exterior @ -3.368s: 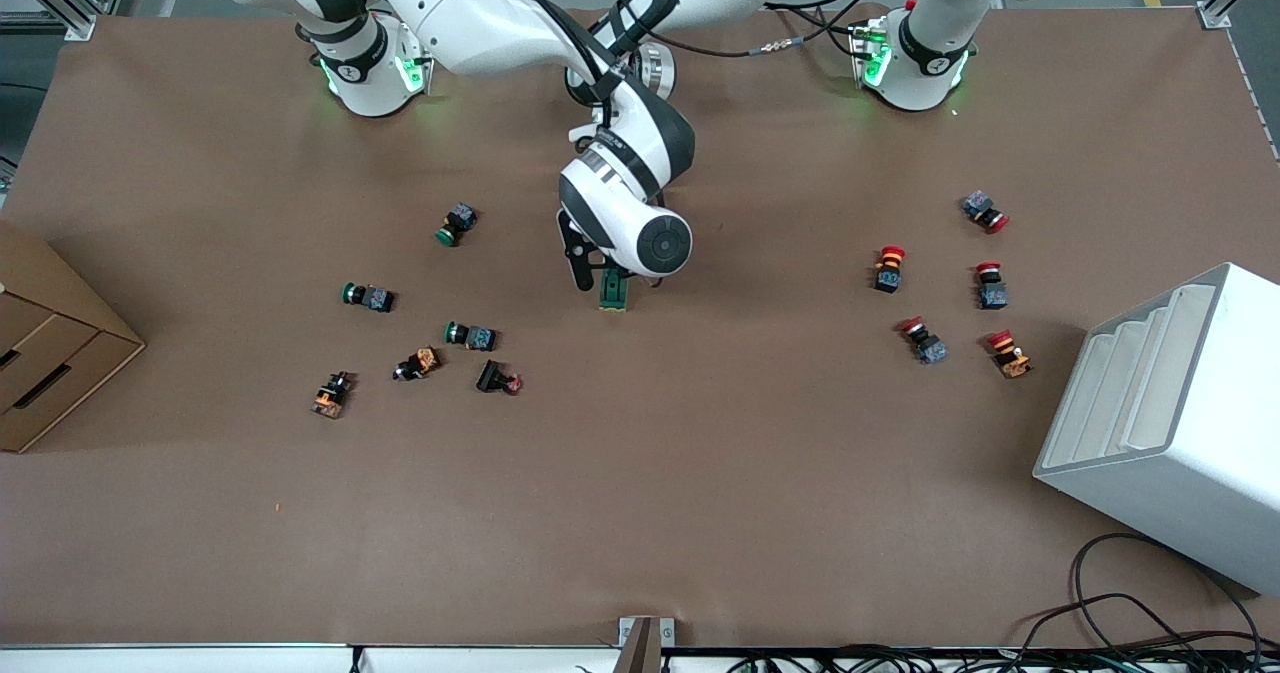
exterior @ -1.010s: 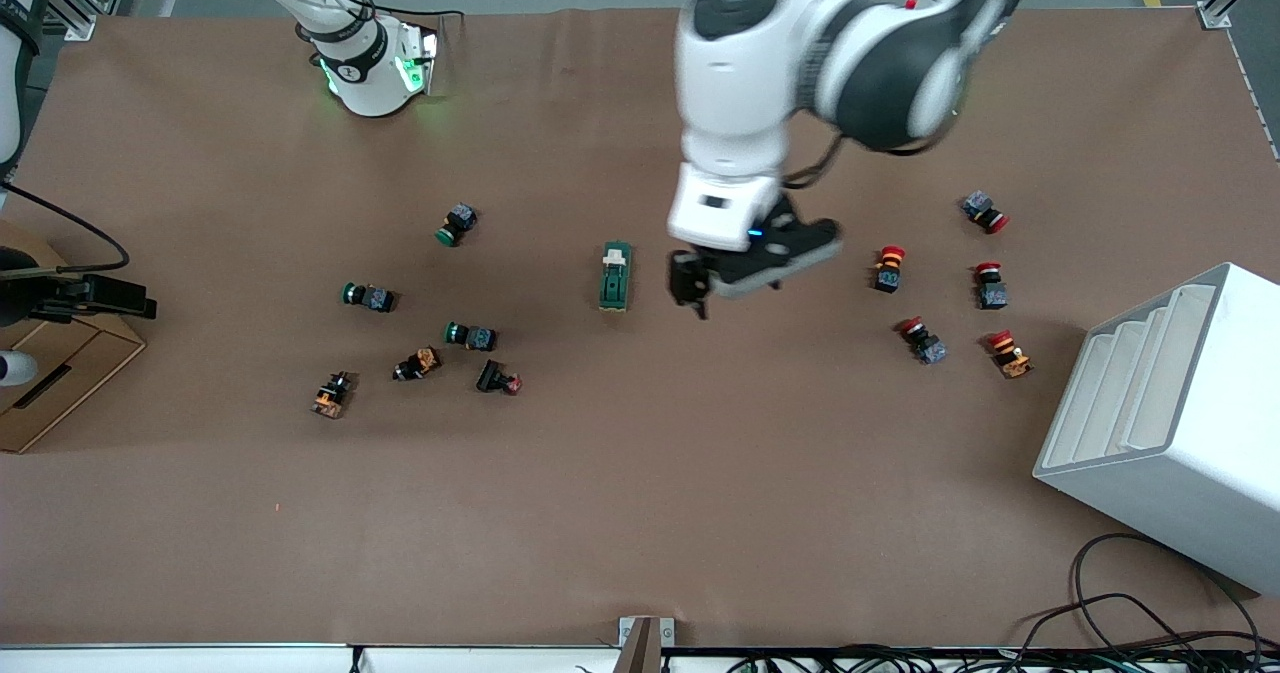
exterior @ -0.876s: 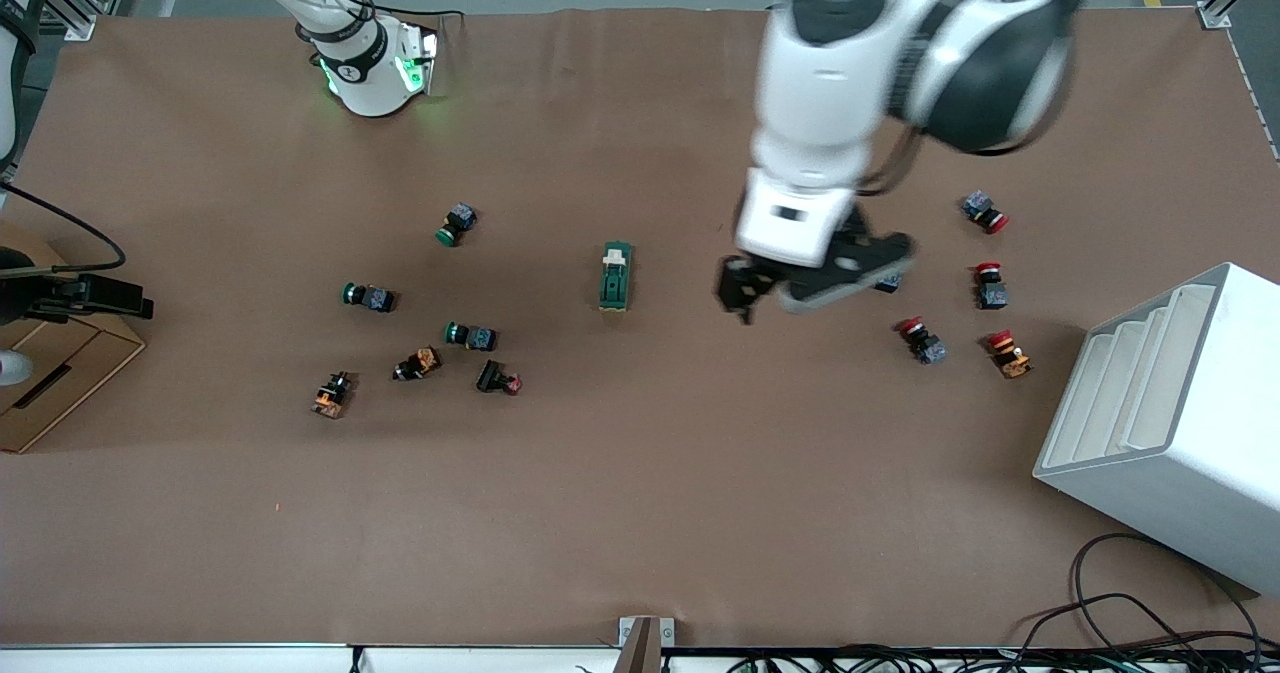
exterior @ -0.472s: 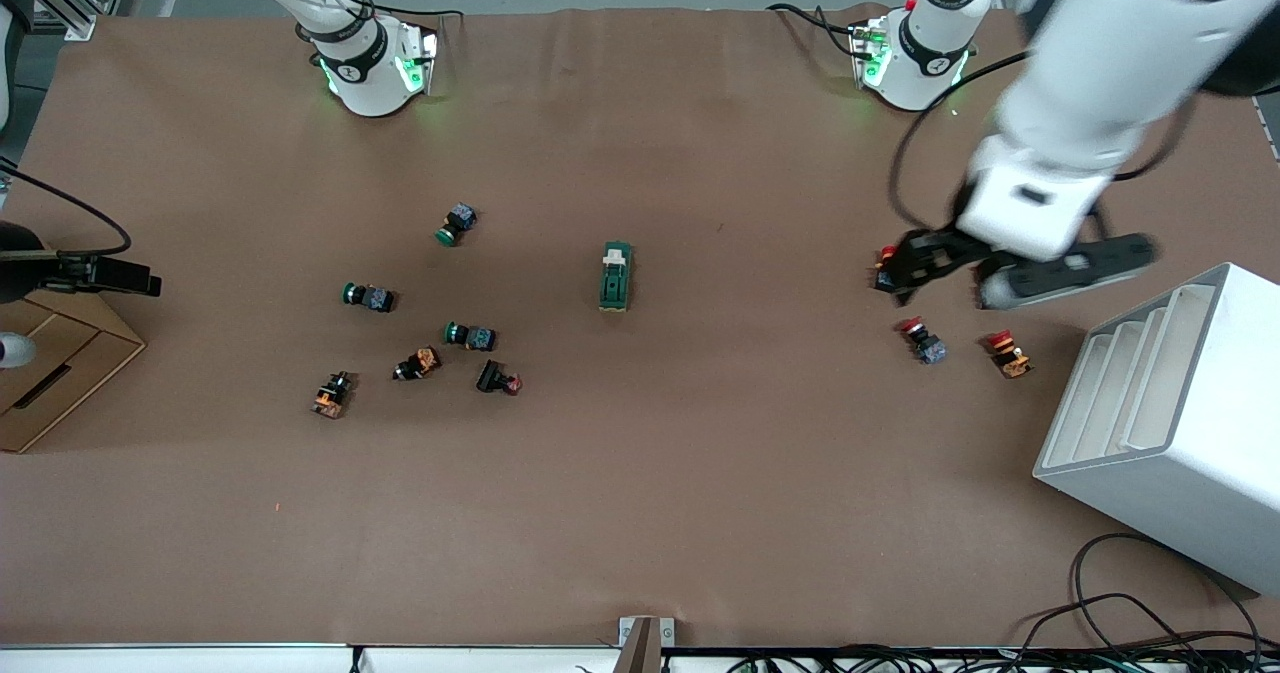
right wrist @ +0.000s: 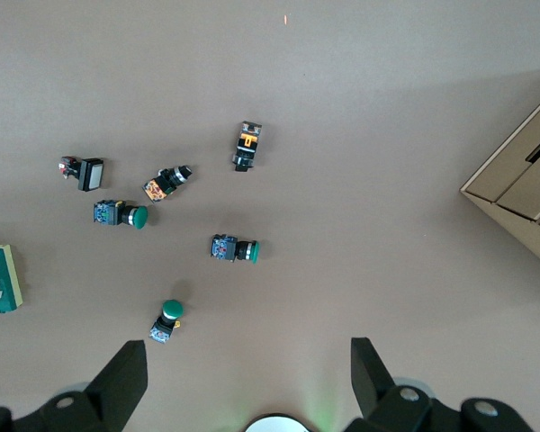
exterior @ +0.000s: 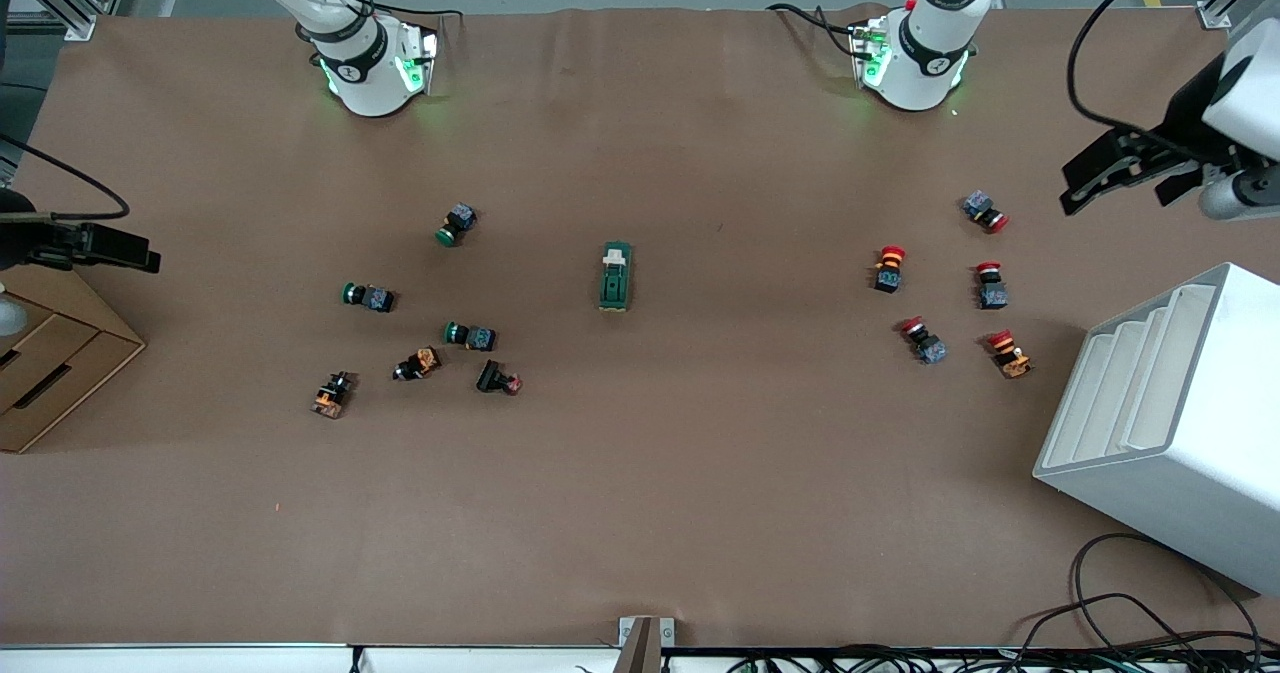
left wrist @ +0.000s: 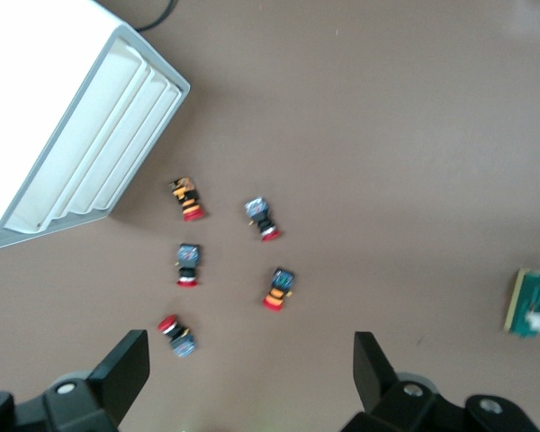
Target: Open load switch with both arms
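The load switch (exterior: 615, 276), a dark-green block with a white lever at its end farther from the front camera, lies alone mid-table. It also shows in the left wrist view (left wrist: 531, 303) and the right wrist view (right wrist: 0, 279). My left gripper (exterior: 1125, 178) hangs open and empty high over the left arm's end of the table. In its wrist view the left gripper (left wrist: 249, 378) has nothing between its fingers (left wrist: 126, 369). My right gripper (exterior: 110, 250) is up over the cardboard box (exterior: 50, 353). It is open and empty in its own view (right wrist: 247, 378).
Several red and orange push buttons (exterior: 888, 266) lie toward the left arm's end, beside a white slotted rack (exterior: 1160, 423). Green, orange and black push buttons (exterior: 470, 335) lie toward the right arm's end. Cables (exterior: 1120, 603) trail at the front corner.
The right gripper, down at the load switch 3.4 s ago, has withdrawn to the cardboard box. The left arm swung from beside the switch to its own end. The switch stayed put.
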Robot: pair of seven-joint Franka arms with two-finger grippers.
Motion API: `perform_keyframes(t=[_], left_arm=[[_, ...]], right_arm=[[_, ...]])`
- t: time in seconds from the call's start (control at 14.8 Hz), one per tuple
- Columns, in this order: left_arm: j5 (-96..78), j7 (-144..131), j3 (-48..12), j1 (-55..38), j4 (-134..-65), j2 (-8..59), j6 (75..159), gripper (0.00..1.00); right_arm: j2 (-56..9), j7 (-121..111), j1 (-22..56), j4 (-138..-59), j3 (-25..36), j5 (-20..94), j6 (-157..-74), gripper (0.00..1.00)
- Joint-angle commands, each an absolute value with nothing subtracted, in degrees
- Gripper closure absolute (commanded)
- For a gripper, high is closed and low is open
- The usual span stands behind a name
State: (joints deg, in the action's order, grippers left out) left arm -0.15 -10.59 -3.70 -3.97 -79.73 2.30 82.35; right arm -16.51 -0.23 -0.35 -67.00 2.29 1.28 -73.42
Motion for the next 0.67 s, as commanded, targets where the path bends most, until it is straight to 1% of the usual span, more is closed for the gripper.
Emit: perform_keyframes(t=[0.0,0.07,0.2,0.34,0.61], left_arm=[[-0.8,-6.0,-3.9,-2.2,-83.0,-0.4,81.4,0.0],[-0.8,-5.9,-3.9,-2.1,-84.3,-1.3,81.4,0.0],[-0.9,-5.8,-4.0,-1.8,-84.6,-2.1,81.2,0.0],[-0.9,-5.0,-4.0,-1.9,-84.4,-2.2,80.6,0.0],[-0.9,-0.4,-3.9,-0.7,-84.6,-2.1,79.7,0.0]], right_arm=[[-11.7,-1.2,0.4,-72.4,2.5,0.9,-74.1,0.0],[-9.8,-1.2,0.4,-74.8,2.5,0.9,-75.0,0.0],[-4.4,-0.2,0.4,-81.6,2.5,0.9,-78.2,0.0],[-0.7,1.1,0.5,-85.8,2.5,0.9,-79.2,0.0],[2.1,1.1,1.2,-86.7,2.7,0.8,-77.9,0.0]])
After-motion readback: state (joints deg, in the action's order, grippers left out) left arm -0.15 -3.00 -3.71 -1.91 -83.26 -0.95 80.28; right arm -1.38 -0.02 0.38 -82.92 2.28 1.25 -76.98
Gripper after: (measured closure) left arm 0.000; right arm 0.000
